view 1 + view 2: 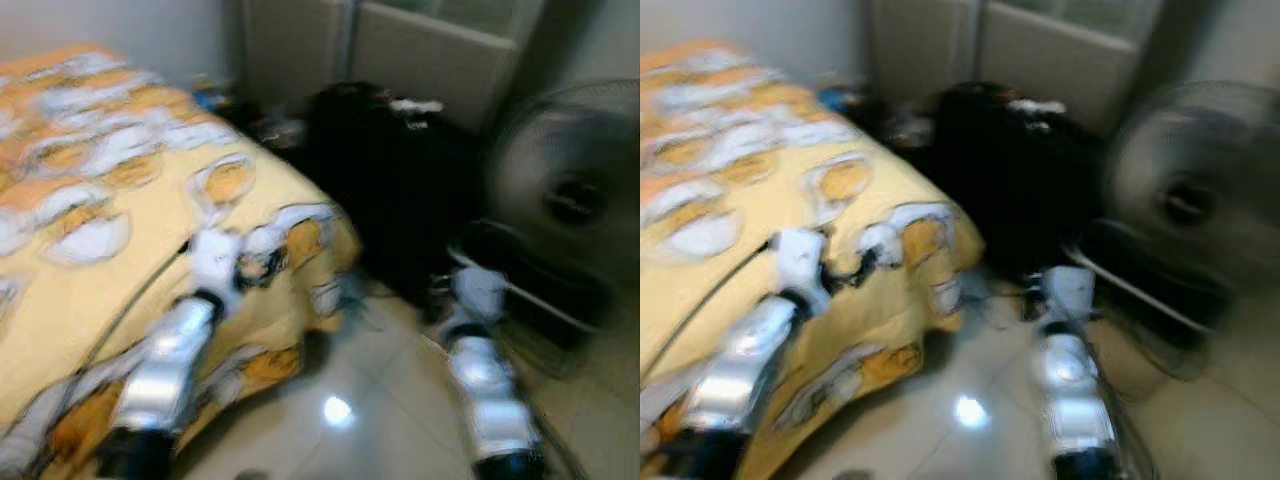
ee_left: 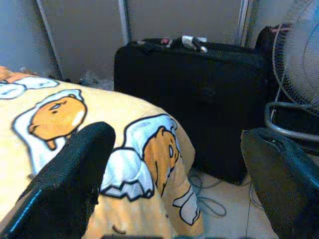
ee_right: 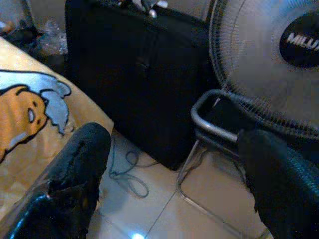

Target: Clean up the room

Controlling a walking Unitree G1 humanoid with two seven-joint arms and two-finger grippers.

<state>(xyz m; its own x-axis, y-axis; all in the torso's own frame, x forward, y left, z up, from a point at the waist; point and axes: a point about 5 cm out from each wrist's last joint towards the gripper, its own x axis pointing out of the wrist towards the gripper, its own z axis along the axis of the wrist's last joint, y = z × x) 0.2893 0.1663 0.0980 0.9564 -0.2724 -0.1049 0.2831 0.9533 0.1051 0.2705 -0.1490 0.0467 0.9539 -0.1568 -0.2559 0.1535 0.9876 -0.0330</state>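
Right, the bed (image 1: 120,200) takes up the whole left side, its yellow cartoon cover (image 2: 70,124) spread flat with one corner drooping toward the tiled floor (image 1: 340,420). Beside it stands a big black suitcase (image 2: 199,89) against the pale wall panels, something small and light lying on its top. To the right of that, a standing fan (image 3: 269,59) with a metal frame (image 3: 209,124) at its foot. The head views are smeared, so the robot looks to be on the move.

How far along is the tidying? Hard call. The bed cover lies smooth with nothing loose on it, which would suit a room half done or one nobody messed up here. What looks left: a heap of small clutter (image 1: 215,95) in the far corner between bed and suitcase, too blurred to name, and a thin cable (image 3: 124,174) looped on the floor by the suitcase.

Both arms are held forward. The left gripper (image 2: 174,164) hangs over the bed's corner, fingers spread wide with nothing between them. The right gripper (image 3: 174,164) hovers above the floor between bed and fan, also spread wide and carrying nothing.

In the way: that cable underfoot, the fan's frame jutting out low, and a tight gap between bed and suitcase.
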